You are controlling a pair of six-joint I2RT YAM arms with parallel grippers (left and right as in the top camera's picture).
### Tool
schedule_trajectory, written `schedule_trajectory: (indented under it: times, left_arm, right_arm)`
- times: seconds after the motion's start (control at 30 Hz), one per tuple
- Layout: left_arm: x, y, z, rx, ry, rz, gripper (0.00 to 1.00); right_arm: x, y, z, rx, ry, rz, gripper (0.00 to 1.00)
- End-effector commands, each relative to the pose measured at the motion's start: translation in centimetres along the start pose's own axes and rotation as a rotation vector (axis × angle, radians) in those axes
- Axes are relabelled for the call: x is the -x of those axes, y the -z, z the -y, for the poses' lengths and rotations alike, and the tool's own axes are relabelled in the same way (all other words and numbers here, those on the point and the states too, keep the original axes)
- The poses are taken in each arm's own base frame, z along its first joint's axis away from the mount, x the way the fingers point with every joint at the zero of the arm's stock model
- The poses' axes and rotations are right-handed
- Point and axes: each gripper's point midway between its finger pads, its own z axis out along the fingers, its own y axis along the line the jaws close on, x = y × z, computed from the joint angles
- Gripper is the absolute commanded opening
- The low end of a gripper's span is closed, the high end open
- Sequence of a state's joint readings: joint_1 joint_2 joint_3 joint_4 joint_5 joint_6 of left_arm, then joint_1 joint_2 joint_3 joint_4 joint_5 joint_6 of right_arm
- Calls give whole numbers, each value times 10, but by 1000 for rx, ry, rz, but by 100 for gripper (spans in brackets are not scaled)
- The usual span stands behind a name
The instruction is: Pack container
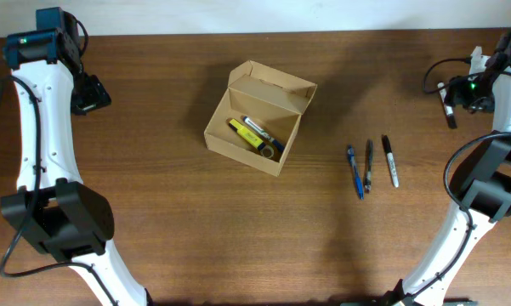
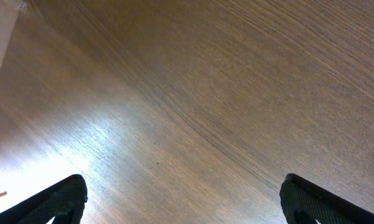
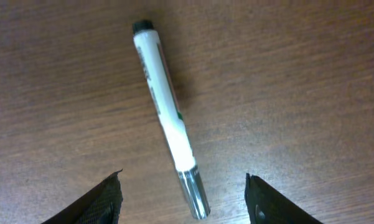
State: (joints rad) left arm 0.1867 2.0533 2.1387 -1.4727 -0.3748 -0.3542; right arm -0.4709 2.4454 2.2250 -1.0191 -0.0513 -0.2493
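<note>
Bearing the container [image 1: 268, 87], a dark wood-grain table [image 1: 153, 221] (glare-streaked).

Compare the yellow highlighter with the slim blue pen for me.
The yellow highlighter lies inside the open tan cardboard box; the slim blue pen lies on the wooden table, right of it. The highlighter looks thicker, the pen thinner. Both lie flat and unheld.
</note>
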Motion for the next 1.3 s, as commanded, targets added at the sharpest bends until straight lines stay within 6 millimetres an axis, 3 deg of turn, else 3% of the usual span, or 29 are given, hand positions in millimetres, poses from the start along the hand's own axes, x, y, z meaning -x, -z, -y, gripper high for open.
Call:
schedule_trajectory:
  times: [0.0,0.3,0.43,0.5,0.53,0.67,0.77,0.9,0.97,1.1,1.27]
  left_arm:
    - [-1,-6,-3,13,-10,-12,100]
    - [0,-6,-3,13,-10,-12,100]
    - [-1,-6,-3,13,-10,-12,100]
    - [-1,-6,-3,13,-10,-12,100]
    - [-1,-6,-3,13,-10,-12,100]
    - [0,-6,-3,13,-10,-12,100]
    - [-1,-6,-3,13,-10,-12,100]
    - [-1,-6,-3,13,-10,-12,100]
    - [0,-6,-3,13,-10,-12,100]
    - [-1,-6,-3,13,-10,-12,100]
    - [0,-6,-3,13,-10,-12,100]
  right_arm:
    - [-11,-24,-2,15,4,-40,64]
    - [-23,-55,-4,30,-5,-80,60]
    - [-27,-62,-6,40,-34,-95,40]
    - [-29,-63,-13,74,-60,-103,9]
    - [-30,-63,-15,86,-75,-105,4]
    - [-32,-59,-32,126,-84,-125,4]
    - [-31,-50,-57,186,-63,-137,4]
    - [-18,-19,-103,269,-2,-112,4]
    - [-7,9,-130,286,51,-85,4]
    - [13,76,-186,308,188,-2,4]
    - [21,179,-280,356,415,161,4]
